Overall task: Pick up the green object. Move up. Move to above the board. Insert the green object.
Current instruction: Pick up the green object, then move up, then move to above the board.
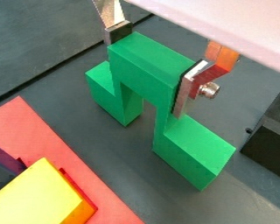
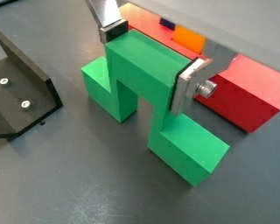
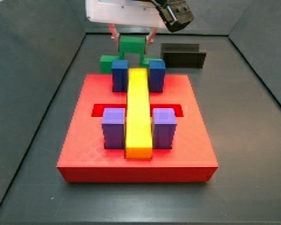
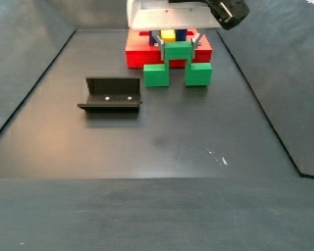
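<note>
In a wrist view, the gripper stood closed on the raised middle cube of the green object, one silver finger against one side of the cube and the opposite finger pressed on the other side; the piece's two legs rested on the dark floor, and a corner of the board with a yellow bar lay near it. In a wrist view taken from the opposite side, the gripper again clamped the cube of the green object between its plates, the fixture stood on the floor well apart from the piece, and the red edge of the board lay just beside the gripper. In a side view, the board filled the middle of the floor, carrying the long yellow bar between blue blocks and purple blocks; the green object sat at 12 o'clock from the board, just beyond its far edge, with the gripper down on it and a dark block at 1 o'clock. In a side view from the far end, the green object stood on the floor just in front of the board, the gripper over it, and the fixture at 8 o'clock from the piece.
</note>
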